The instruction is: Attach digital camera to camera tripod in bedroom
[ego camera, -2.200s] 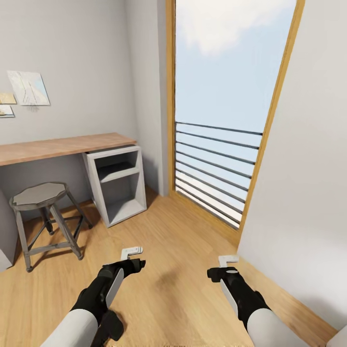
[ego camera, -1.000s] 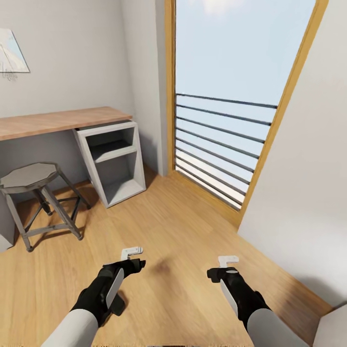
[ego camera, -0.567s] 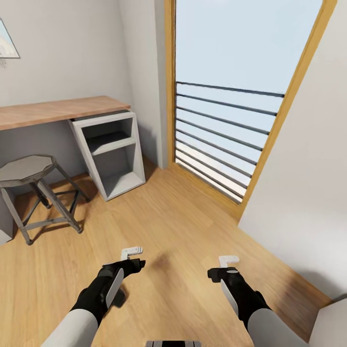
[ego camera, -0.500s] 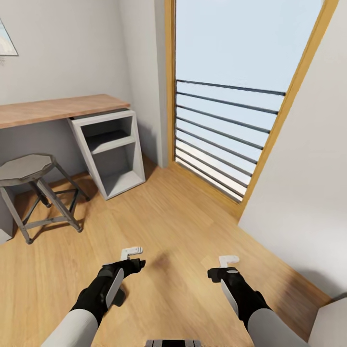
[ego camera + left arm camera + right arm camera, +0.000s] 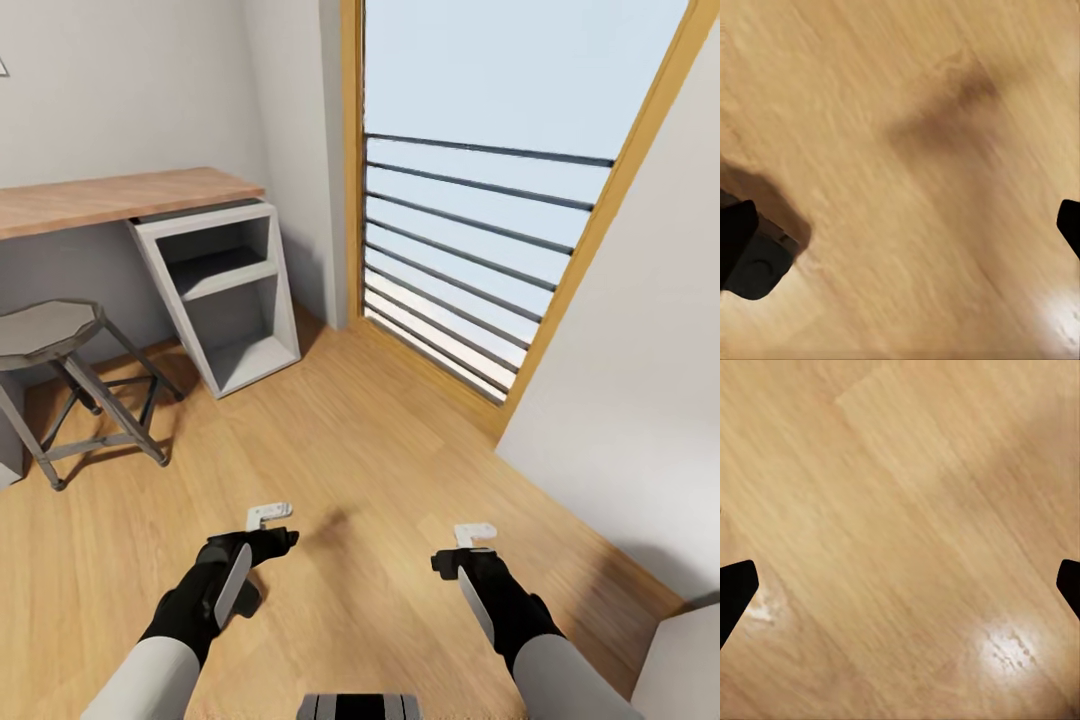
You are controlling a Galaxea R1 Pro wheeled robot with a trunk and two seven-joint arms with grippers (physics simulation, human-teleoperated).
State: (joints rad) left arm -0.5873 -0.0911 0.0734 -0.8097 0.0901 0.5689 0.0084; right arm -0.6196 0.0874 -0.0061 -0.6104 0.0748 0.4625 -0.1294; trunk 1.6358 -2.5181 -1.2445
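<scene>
The digital camera lies on the floor by my left gripper; the camera tripod shows in no view. In the head view my left gripper and my right gripper hang side by side above the light wood floor, both open and empty. The left wrist view shows only floor between the wide-apart fingertips, with the digital camera at one edge. In the right wrist view the fingertips also stand far apart over bare floorboards.
A wood-topped desk with a grey open shelf unit stands at the left wall, a metal stool before it. A tall wood-framed window with dark railing bars is ahead. A white wall closes the right side.
The whole picture has shifted: the desk and window sit higher and the stool further left, so the camera has moved. Both arms keep their pose, grippers still open.
</scene>
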